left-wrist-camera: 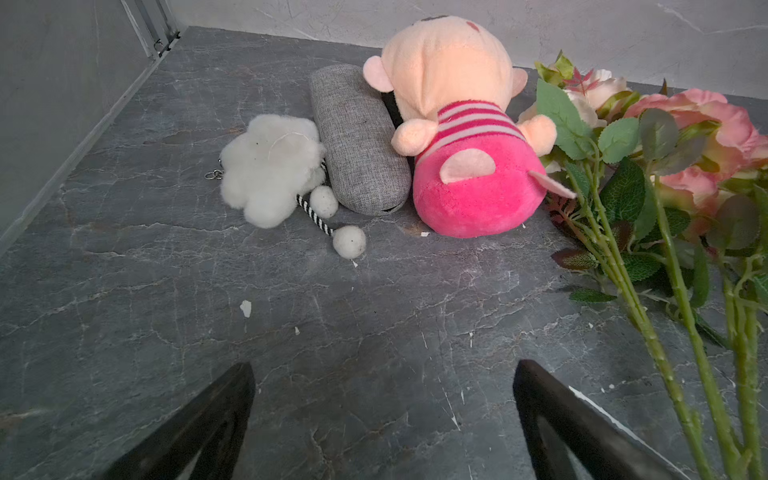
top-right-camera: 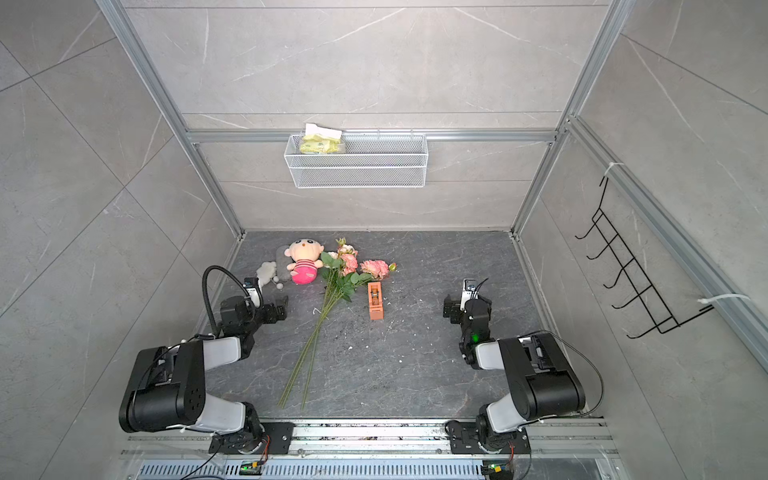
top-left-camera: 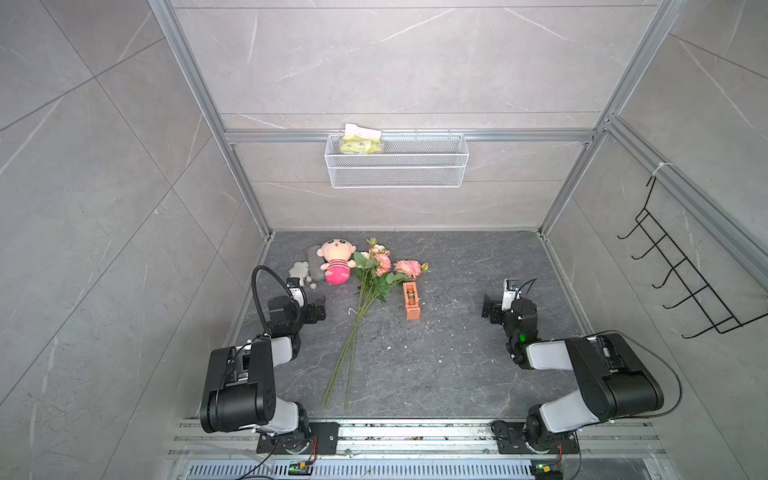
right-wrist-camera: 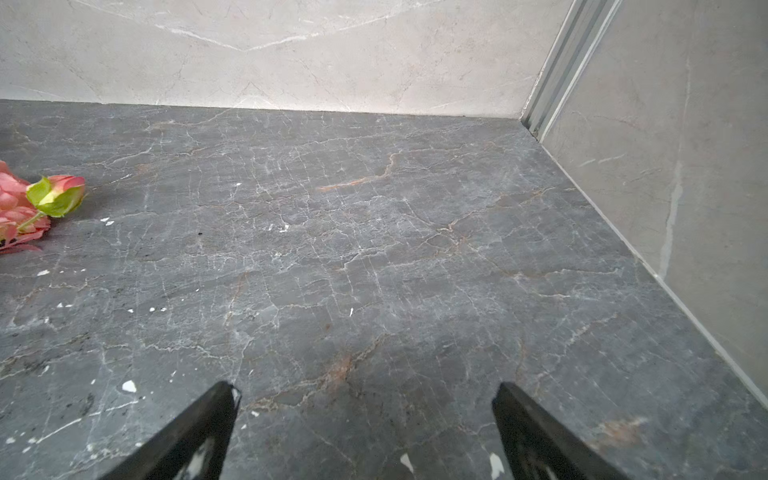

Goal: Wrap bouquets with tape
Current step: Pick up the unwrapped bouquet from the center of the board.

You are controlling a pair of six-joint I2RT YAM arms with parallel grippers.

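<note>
Left wrist view showed the left tool (left-wrist-camera: 382,365) wide open and empty, as was the right tool (right-wrist-camera: 365,384); the bouquets (left-wrist-camera: 623,195), leaves just beside the doll (left-wrist-camera: 478,178), might drag it when lifted.

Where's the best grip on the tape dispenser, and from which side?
Probably pinch the tape dispenser across its long sides at the near solid end, from above with the right gripper: it lies flat, and the bouquets' leaves crowd its far end.
</note>
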